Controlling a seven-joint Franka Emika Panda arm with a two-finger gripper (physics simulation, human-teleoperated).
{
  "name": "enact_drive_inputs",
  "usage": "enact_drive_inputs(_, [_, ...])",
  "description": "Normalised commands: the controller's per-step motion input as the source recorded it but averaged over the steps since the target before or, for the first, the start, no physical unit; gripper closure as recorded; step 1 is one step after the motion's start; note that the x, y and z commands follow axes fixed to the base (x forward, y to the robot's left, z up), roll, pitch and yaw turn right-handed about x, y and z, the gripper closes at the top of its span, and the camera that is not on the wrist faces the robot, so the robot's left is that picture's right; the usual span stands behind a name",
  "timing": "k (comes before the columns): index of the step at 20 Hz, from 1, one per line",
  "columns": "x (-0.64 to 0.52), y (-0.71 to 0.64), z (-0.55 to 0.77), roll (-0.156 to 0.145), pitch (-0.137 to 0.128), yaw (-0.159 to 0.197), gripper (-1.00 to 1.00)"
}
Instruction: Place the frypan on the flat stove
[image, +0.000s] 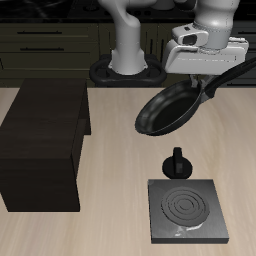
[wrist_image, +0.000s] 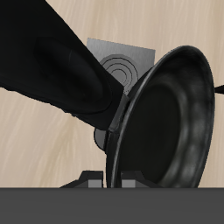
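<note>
The frypan (image: 168, 108), a round black pan, hangs tilted in the air above the table, its long handle (image: 228, 76) running up and to the side. My gripper (image: 207, 84) is shut on the pan's rim close to that handle. The flat stove (image: 186, 210), a dark-grey slab with pale ring marks, lies on the table near the front edge, below and in front of the pan. Its small black knob (image: 178, 160) stands just behind the slab. In the wrist view the pan (wrist_image: 171, 122) and its handle (wrist_image: 52, 70) fill most of the picture, and the stove (wrist_image: 122, 63) shows beyond them.
A large dark wooden box (image: 45, 145) stands on the table, well to the side of the stove. The robot's base (image: 125, 68) is at the table's back edge, with dark cabinets behind it.
</note>
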Motion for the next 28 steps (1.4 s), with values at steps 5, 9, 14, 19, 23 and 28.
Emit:
enact_drive_inputs(5, [0.21, 0.04, 0.08, -0.012, -0.021, -0.002, 1.00])
enact_drive_inputs(9, [0.19, 0.09, 0.03, 0.011, -0.012, 0.012, 1.00])
enact_drive_inputs(14, [0.39, 0.11, 0.03, -0.028, -0.028, 0.007, 1.00])
enact_drive_inputs(19, [0.20, 0.04, 0.01, -0.010, 0.011, -0.008, 1.00])
enact_drive_inputs(23, [0.35, 0.07, 0.04, 0.007, 0.009, 0.001, 1.00])
enact_drive_inputs(28, [0.19, 0.08, 0.04, -0.011, -0.005, 0.018, 1.00])
